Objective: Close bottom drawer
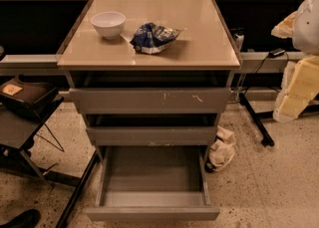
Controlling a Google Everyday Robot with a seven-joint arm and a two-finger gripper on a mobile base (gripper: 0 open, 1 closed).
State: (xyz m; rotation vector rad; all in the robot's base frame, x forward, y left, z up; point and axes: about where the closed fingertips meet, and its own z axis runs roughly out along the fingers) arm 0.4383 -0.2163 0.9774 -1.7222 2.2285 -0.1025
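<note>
Nothing done yet. Bottom drawer point(152, 182) sits low centre in the cabinet point(149, 53), pulled fully out toward the near side, bare inside. Gripper point(295, 95) at right edge, well apart from it; it's open and not holding anything. Whole push left.

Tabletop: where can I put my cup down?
On the tabletop, the right side past the bag is bare, so is the front strip along the edge. The bowl and bag crowd the left-middle. The open bottom drawer is bare inside too. The gripper is in view at the right edge.
</note>
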